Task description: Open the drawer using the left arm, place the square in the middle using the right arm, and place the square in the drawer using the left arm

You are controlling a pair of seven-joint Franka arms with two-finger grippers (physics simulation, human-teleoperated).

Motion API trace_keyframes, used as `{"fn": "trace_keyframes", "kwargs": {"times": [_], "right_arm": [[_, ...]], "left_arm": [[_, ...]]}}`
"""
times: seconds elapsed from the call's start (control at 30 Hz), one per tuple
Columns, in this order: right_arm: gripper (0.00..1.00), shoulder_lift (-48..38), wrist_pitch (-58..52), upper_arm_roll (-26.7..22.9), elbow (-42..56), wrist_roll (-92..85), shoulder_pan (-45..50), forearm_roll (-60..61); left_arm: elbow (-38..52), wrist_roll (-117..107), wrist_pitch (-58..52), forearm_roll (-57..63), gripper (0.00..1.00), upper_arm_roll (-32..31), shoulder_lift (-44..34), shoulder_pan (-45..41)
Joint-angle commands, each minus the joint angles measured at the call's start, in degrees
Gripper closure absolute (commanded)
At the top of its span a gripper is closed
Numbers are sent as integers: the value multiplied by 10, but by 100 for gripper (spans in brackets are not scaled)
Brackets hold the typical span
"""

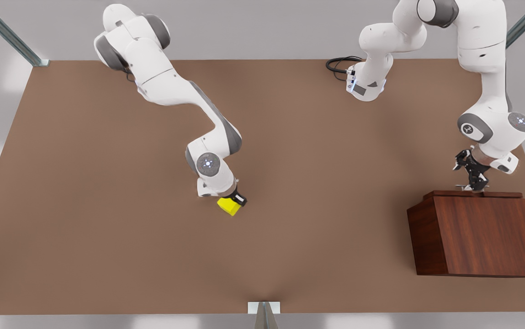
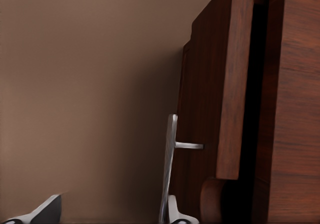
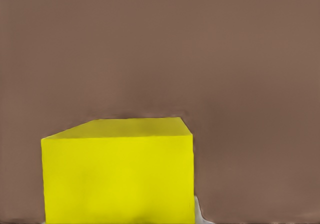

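The square (image 1: 229, 206) is a bright yellow cube at the middle of the brown table (image 1: 107, 205), at or just above its surface. My right gripper (image 1: 235, 201) is shut on it from above. In the right wrist view the square (image 3: 120, 174) sits close, with one fingertip (image 3: 198, 212) against its side. On the front view's right stands the wooden cabinet (image 1: 481, 235). Its drawer (image 1: 472, 194) is pulled out a little at the far side. My left gripper (image 1: 474, 185) hangs open at the silver handle (image 2: 171, 159), one finger (image 2: 175, 211) right beside the bar.
A dark gap separates the drawer front (image 2: 220, 84) from the cabinet body (image 2: 295, 109). Metal frame posts (image 1: 11, 36) stand at the table's far corners, and a small bracket (image 1: 263, 308) sits at its near edge. Bare tabletop lies between the square and the cabinet.
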Motion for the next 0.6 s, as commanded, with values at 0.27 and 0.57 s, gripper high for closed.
{"fn": "trace_keyframes", "kwargs": {"times": [0.27,0.57], "right_arm": [[33,169,-8,-25,247,296,182,-4],[0,193,-33,-33,287,327,207,-5]], "left_arm": [[-28,33,2,1,0,28,-28,0],[-89,42,-11,2,0,54,-92,-2]]}}
